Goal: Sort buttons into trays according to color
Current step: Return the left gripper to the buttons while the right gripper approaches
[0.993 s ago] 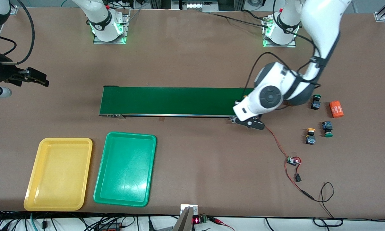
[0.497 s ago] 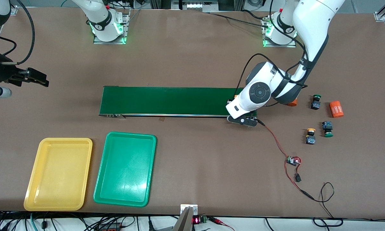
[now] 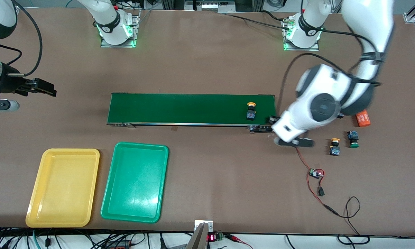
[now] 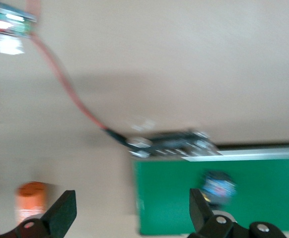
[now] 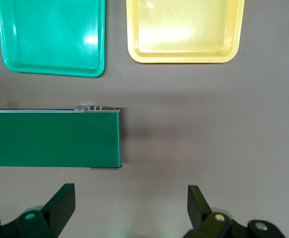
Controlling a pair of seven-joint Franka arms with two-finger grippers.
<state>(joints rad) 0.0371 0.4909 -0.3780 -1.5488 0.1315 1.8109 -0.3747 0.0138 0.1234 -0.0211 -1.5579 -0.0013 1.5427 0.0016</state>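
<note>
Left gripper wide open, empty, over counter beside conveyor belt; yellow-capped button on belt just beside gripper, risks toppling or riding past. Right gripper open, empty, waiting well apart.

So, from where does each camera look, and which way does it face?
Front view: high across the table, facing both arms' bases; shows both arms, the yellow-capped button on the conveyor belt.
Left wrist view: looks down over the belt's end; its open fingers show.
Right wrist view: looks down at the green tray, yellow tray; open fingers show.
All share the belt.
</note>
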